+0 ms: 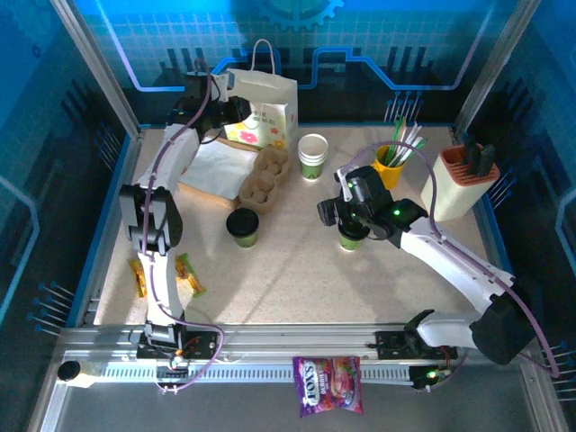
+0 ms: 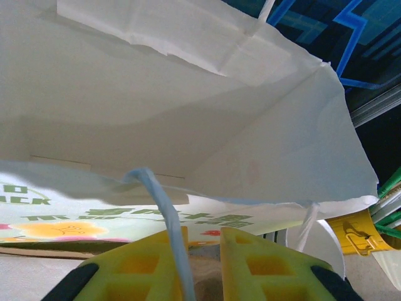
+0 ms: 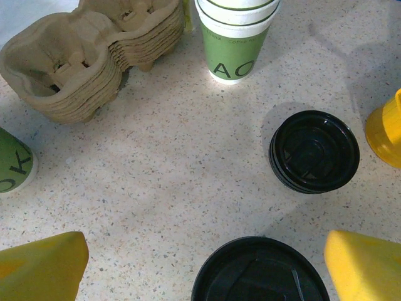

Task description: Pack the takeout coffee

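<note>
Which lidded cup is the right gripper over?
The right-hand cup, directly under the open right gripper; the other cup stands free near the carriers.

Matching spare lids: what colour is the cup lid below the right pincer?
Black: the round plastic lid, clearest in the right wrist view.

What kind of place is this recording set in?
Probably a lab robot cell staged as a coffee counter: a framed table with blue printed walls, a lidded cup, stacked pulp carriers and a paper bag.

Speckled table [image 1: 297, 270]: lidded cups [image 1: 242, 225], carriers [image 1: 263, 178]
</note>
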`<state>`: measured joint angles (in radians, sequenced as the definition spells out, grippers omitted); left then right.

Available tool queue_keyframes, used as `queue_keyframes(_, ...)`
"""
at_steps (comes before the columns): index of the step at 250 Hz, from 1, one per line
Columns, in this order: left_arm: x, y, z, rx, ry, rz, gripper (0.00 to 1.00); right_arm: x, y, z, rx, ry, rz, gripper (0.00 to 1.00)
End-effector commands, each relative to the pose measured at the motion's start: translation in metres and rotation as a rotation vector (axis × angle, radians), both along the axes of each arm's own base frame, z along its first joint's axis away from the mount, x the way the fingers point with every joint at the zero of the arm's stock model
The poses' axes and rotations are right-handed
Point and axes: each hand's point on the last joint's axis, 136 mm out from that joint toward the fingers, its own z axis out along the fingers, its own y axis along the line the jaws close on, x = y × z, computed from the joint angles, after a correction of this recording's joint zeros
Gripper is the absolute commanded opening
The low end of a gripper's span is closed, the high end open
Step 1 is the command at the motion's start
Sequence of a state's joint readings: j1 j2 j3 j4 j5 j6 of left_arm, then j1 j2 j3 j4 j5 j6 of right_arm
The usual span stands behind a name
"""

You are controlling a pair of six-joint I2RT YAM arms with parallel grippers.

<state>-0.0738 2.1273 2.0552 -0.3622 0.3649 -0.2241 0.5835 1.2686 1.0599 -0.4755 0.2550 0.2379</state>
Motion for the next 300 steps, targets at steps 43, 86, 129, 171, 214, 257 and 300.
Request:
queue_keyframes(43, 0.006, 0.006, 0.008, 0.048, -0.031, -0.012, 0.32, 0.003, 0.006, -0.007, -0.03, 0.005, 0.012, 0.98)
queue_keyframes(86, 0.012, 0.005, 0.007, 0.053, -0.014, -0.017, 0.27, 0.002, 0.008, -0.012, -0.035, 0.016, 0.017, 0.98)
queue_keyframes(129, 0.014, 0.005, 0.014, 0.051, -0.029, -0.019, 0.17, 0.0, 0.005, -0.009, -0.052, 0.006, 0.011, 0.98)
queue_keyframes(171, 0.02, 0.006, 0.021, 0.062, -0.049, -0.01, 0.05, -0.001, 0.005, -0.008, -0.045, 0.0, 0.01, 0.98)
queue_keyframes(214, 0.026, 0.006, 0.036, 0.055, -0.088, -0.009, 0.0, -0.003, 0.003, -0.009, -0.051, 0.003, 0.008, 0.98)
queue_keyframes(257, 0.029, 0.003, 0.073, 0.024, -0.184, -0.009, 0.0, -0.005, 0.002, -0.003, -0.05, -0.01, 0.005, 0.98)
queue_keyframes(300, 0.028, 0.002, 0.121, -0.003, -0.289, -0.007, 0.0, -0.008, -0.002, 0.007, -0.049, -0.029, -0.003, 0.98)
